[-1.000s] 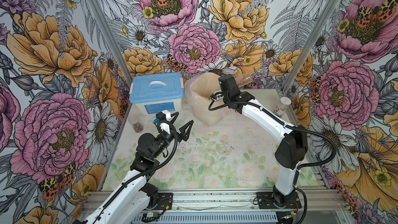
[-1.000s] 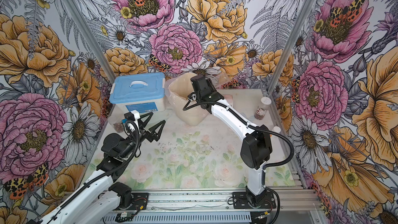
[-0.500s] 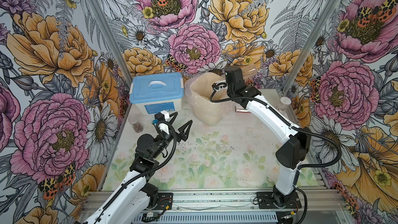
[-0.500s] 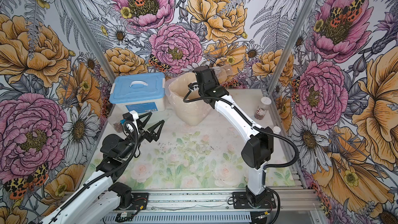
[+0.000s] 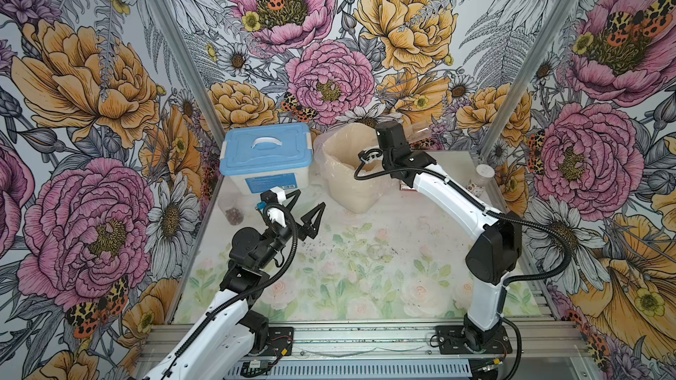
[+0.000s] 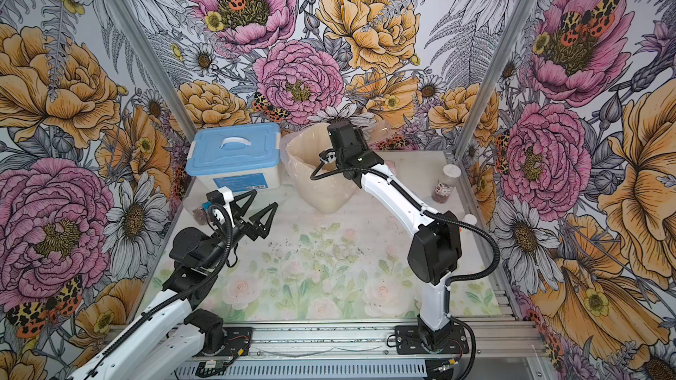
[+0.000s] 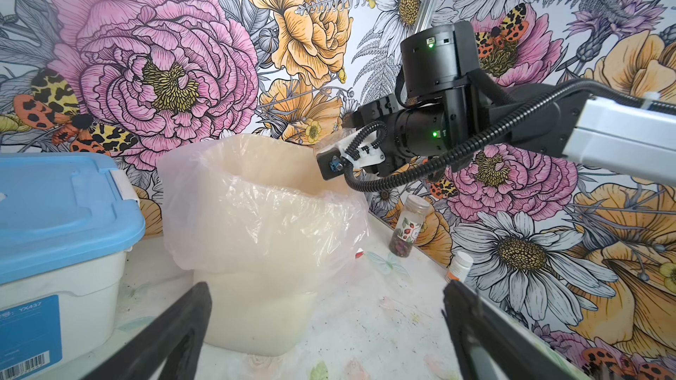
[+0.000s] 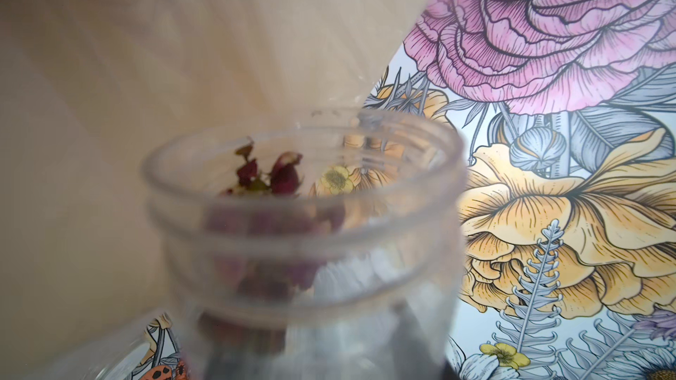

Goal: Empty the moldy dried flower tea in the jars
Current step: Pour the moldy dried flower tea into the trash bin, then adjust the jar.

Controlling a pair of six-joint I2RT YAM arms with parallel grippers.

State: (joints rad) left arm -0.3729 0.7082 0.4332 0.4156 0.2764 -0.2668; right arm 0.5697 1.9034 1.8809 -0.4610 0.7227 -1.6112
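While my right gripper point(image 5: 412, 134) stays out of clear sight, it grips a clear jar point(image 8: 303, 235), tipped beside the rim of the lined bin point(image 5: 347, 191), dried buds point(image 8: 283, 177) near its mouth. My left gripper point(image 5: 310, 199) hangs wide open, empty, near the blue-lidded box point(image 5: 267, 151).
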